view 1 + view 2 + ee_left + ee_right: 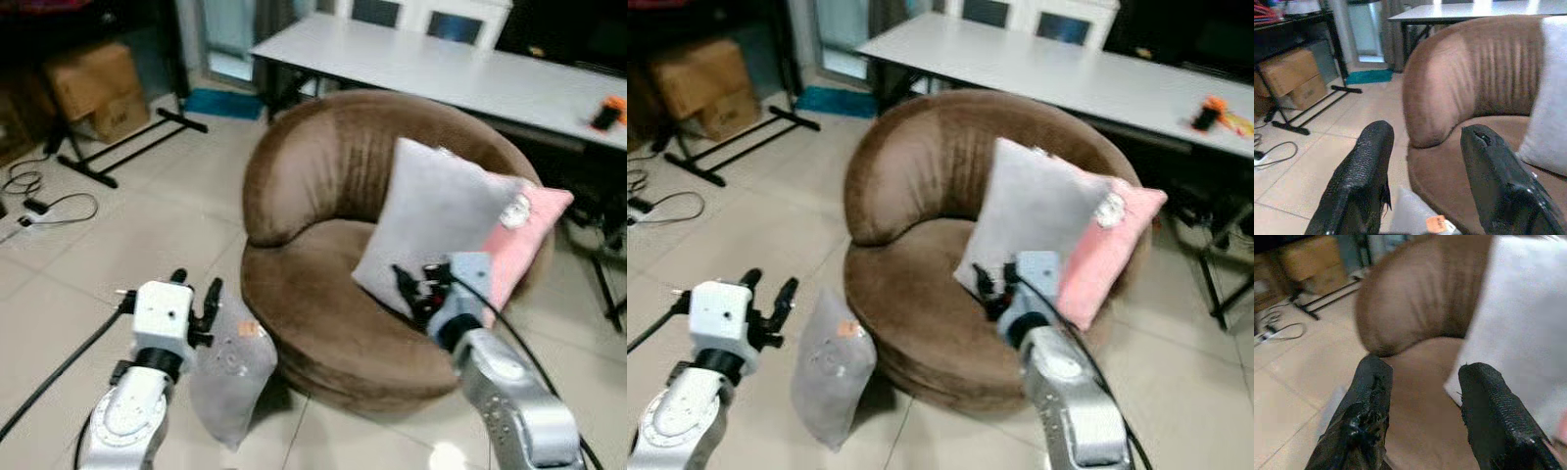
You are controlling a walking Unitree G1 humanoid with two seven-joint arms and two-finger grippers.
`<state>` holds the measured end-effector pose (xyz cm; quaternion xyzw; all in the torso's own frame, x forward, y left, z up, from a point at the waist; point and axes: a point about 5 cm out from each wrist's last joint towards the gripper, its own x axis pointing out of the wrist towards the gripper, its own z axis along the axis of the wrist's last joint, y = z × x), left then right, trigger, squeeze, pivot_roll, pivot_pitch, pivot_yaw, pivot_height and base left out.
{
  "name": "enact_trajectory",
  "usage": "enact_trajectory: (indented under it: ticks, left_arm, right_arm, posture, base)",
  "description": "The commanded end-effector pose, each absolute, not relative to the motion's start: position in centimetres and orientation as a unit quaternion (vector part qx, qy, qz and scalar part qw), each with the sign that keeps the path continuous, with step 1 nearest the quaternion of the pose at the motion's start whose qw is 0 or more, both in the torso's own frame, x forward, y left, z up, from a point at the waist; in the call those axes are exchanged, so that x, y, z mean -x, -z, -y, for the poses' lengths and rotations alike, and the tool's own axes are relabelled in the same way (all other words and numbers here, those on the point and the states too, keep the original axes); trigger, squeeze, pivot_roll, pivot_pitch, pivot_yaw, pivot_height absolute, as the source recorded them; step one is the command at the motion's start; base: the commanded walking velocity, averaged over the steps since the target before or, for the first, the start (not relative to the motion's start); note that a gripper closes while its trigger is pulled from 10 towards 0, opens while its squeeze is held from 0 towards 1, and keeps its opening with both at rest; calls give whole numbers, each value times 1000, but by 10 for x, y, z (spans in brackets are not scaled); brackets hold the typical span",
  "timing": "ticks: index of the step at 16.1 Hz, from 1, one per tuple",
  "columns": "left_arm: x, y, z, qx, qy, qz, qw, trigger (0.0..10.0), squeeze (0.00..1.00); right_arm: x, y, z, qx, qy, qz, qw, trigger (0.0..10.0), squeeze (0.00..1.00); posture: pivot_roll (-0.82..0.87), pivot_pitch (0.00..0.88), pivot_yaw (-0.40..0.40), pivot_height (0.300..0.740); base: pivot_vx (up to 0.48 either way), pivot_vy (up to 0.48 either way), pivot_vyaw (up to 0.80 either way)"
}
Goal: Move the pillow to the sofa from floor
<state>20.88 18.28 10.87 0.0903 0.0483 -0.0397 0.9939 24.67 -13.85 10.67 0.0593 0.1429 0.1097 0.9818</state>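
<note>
On the tiled floor (147, 225), at about seven o'clock from the round brown velvet sofa (323, 186), a small grey fabric pillow (831, 367) with an orange tag is standing on edge, leaning against the sofa's base. Just beside it, at its nine o'clock, the left gripper (767, 294) is hovering with its two black fingers (1359, 181) spread apart and nothing between them; through the wrist camera the pillow's tagged corner is showing low between those fingers.

On the sofa seat, a larger light grey square pillow (431, 220) is propped upright against the backrest, and a pink pillow (529, 235) is resting behind it at its three o'clock. The right gripper (411, 284) is reaching over the seat's front edge, its fingers (1498, 416) held apart and gripping nothing, just beside the lower edge of the light grey pillow.

Beyond the sofa at twelve o'clock, a long white table (441, 64) is carrying a small orange and black object (608, 114) near its right end. At ten o'clock, cardboard boxes (93, 88) are sitting beside a black metal stand (127, 147), with black cables (49, 201) lying loose on the floor.
</note>
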Motion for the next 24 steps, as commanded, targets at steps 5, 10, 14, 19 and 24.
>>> enact_trajectory:
  ticks: [5,10,14,19,24]
  left_arm:
    - [-206,-110,-178,-77,68,-40,994,10000,0]
    - [-204,-110,-180,-75,70,-44,994,10000,0]
    - [-204,-110,-181,-75,68,-44,994,10000,0]
    - [-210,-112,-186,-111,55,-34,992,10000,0]
    - [-214,-112,-185,-117,51,-18,992,10000,0]
  right_arm:
    - [-245,-110,139,-36,-128,-133,982,10000,0]
    - [-244,-109,135,-36,-145,-134,980,10000,0]
    - [-245,-107,140,-53,-120,-138,982,10000,0]
    - [-250,-106,162,-37,-45,-119,991,10000,0]
    - [-249,-106,166,-52,-22,-103,993,10000,0]
  posture:
    - [-20,0,-72,740]
    - [-13,0,-76,740]
    - [-12,0,-76,740]
    - [-17,0,-66,740]
    - [-30,0,-52,695]
  base:
    - [263,0,789]
    - [349,0,800]
    - [348,0,600]
    - [126,0,0]
    - [0,0,0]
